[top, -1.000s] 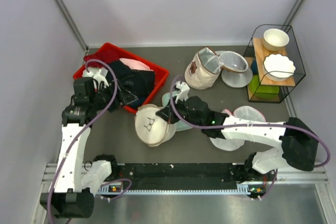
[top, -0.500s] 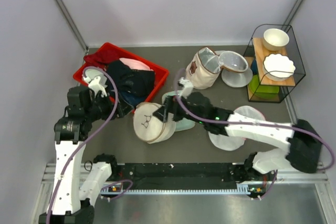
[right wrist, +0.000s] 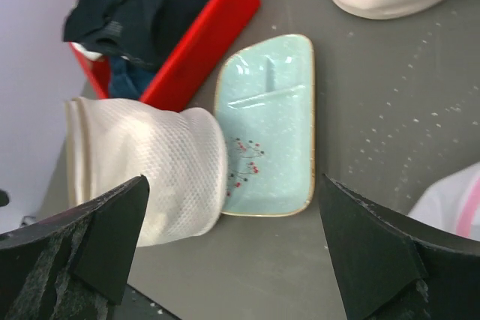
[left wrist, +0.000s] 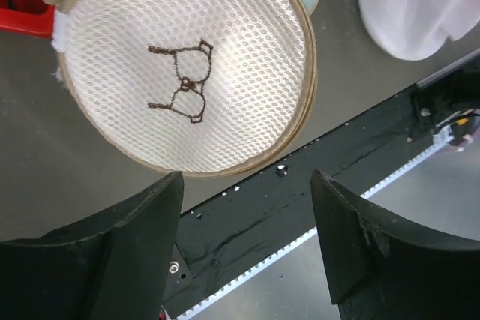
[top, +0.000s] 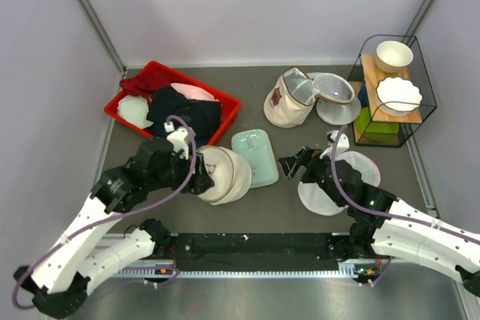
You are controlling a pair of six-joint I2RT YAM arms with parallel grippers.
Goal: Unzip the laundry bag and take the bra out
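Low and left of centre on the grey table (top: 270, 209), the left gripper (top: 199, 179) stood spread wide with nothing in it, just left of the laundry bag (top: 229, 174). In the left wrist view the bag filled the upper frame. Its round mesh face with the stitched bra icon (left wrist: 180, 84) was turned to the camera, and the zip round its rim looked closed. Right of centre, the right gripper (top: 291, 164) was likewise fully spread and empty, well clear of the bag.

Half a second before, the right gripper had been touching the bag's right side and the left one had been up beside the red bin (top: 225, 121). By now the right had drawn back, the left had come to the bag, and the bag had stayed icon-up.

The red bin of clothes sat at upper left and the wire rack (top: 373, 84) with white bowls (top: 398, 95) at upper right. Pink-trimmed mesh bags (top: 319, 198) lay at lower right and a beige pouch (top: 285, 106) at upper centre. The bag overlapped the left edge of the mint plate (top: 255, 159).
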